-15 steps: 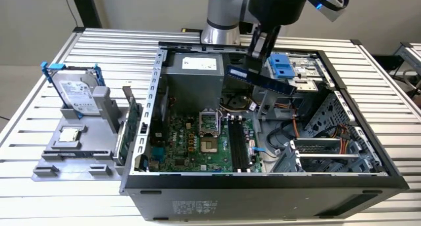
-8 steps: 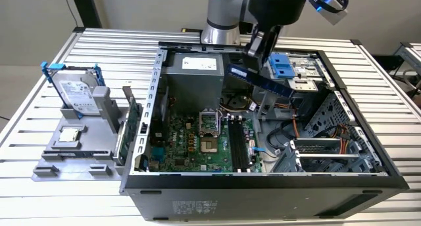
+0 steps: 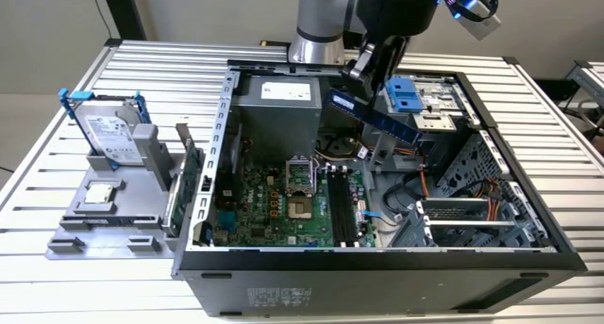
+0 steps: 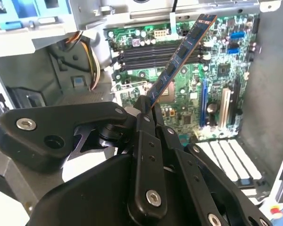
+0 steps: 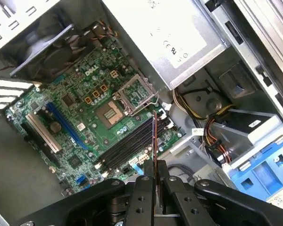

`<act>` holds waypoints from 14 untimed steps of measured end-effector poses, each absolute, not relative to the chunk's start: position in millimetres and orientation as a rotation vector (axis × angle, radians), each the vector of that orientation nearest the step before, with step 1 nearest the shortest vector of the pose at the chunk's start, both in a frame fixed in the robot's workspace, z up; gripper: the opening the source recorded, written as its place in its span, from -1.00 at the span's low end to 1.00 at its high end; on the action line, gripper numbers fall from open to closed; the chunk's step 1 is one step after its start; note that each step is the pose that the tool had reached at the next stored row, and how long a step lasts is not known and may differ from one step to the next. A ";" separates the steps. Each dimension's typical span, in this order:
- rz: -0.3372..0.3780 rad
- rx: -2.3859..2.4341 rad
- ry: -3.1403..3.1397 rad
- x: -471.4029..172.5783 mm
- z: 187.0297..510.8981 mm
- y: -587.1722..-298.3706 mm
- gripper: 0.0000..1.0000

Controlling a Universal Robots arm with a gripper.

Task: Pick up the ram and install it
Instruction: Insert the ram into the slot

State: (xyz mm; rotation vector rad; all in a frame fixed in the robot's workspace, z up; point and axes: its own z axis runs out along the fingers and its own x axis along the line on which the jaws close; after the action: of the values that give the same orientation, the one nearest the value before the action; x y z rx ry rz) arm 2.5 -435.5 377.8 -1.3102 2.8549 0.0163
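Note:
The ram (image 3: 378,119) is a thin dark blue-green stick, held tilted in the air above the open computer case. My gripper (image 3: 358,82) is shut on it near the middle, and the rest of the stick juts out past the fingertips. In the second wrist view the ram (image 4: 179,59) slants out from the black fingers (image 4: 146,136) over the motherboard's black memory slots (image 4: 151,52). The first wrist view shows the ram (image 5: 154,141) edge-on, rising from the gripper (image 5: 155,176) with the slots (image 5: 127,143) well below it. The slots (image 3: 340,207) lie near the right side of the board in the exterior view.
A grey power supply (image 3: 279,112) and a blue drive caddy (image 3: 406,94) flank the gripper inside the case (image 3: 378,267). At the exterior view's left, a grey fixture (image 3: 95,228) holds a hard drive (image 3: 109,136), a silver processor chip (image 3: 99,193) and a green expansion card (image 3: 189,175).

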 end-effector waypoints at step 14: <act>0.016 -0.991 2.980 2.5 377.8 -435.5 -1.00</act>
State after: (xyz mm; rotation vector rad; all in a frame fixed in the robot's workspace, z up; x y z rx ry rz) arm 2.5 -435.5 377.8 -0.9906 2.9797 0.0161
